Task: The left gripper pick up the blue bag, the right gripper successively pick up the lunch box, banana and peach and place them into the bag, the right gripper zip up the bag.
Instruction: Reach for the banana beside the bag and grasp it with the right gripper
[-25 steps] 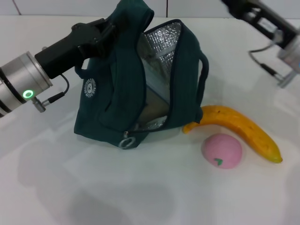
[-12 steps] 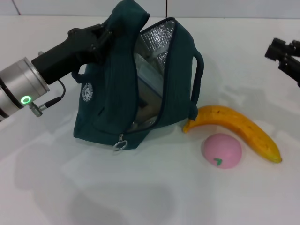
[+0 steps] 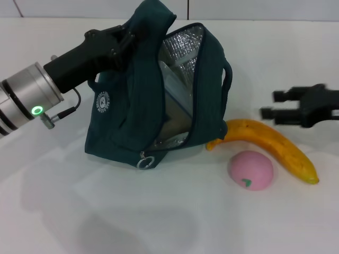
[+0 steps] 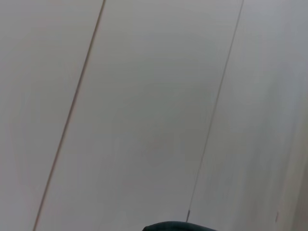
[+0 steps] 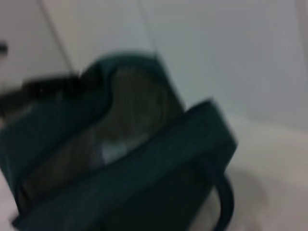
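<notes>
The left gripper [image 3: 123, 38] is clamped on the top fabric of the blue bag [image 3: 132, 106], its fingertips buried in the bunched cloth near the bag's peak, so only the black body and the silver wrist with a green light show. The bag hangs from that grip, tilted, its base resting on the white table [image 3: 159, 222], mouth gaping towards the right gripper's side and showing the silver foil lining [image 3: 180, 53]. Low inside the opening lies a pale, clear-edged shape that may be the lunch box [image 3: 172, 108]; it is mostly hidden by the bag's wall and cannot be made out for sure. The zip's ring pull [image 3: 144, 160] hangs at the near lower corner, below the left jaws; the round white logo [image 3: 103, 101] faces the left arm.

The right gripper [image 3: 273, 104] reaches in from the right edge, its arm cut off by the frame; its two dark fingers stand apart, holding nothing, pointing towards the bag. Just beneath those fingers lies the banana [image 3: 275, 145], one end close to the bag's side. The peach [image 3: 250, 170] sits beside the banana, on its near side, farther below the open jaws.

The left wrist view shows only pale wall panels and a dark sliver of fabric at its edge. The right wrist view is blurred: the bag's open mouth [image 5: 125, 144] fills it, with a pale patch inside
</notes>
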